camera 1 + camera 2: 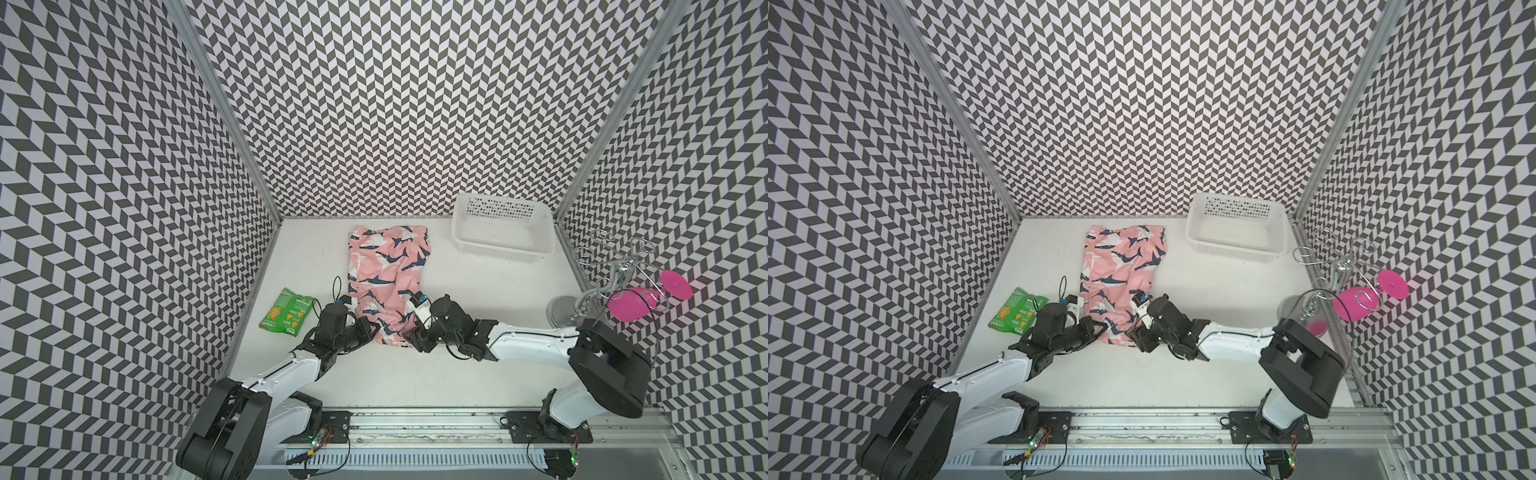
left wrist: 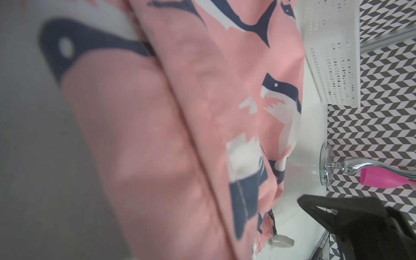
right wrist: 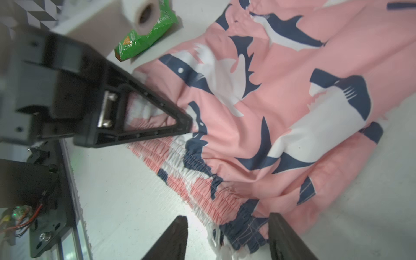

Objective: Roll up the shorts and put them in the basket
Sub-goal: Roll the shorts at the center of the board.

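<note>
Pinching the shorts, left fingers clamp tight; right fingers spread astride waistband; basket apart.

Bright and even across both top views, lit from overhead, no harsh patches anywhere. Just faint, soft shadows on the white counter beneath the arms. Strong wide-angle bending toward the frame edges, splaying the chevron walls outward. A pink glow thrown on the wall beside the pink glass.

Over to the left wrist view: badly out of focus up close, smearing the shorts into grey blur nearest the lens, yet crisp farther off at the white basket.

Right wrist view now: sharp on the fabric, softer toward the base of the left hand, dark and fuzzy at the right hand. Small sheen off the green bag.
</note>
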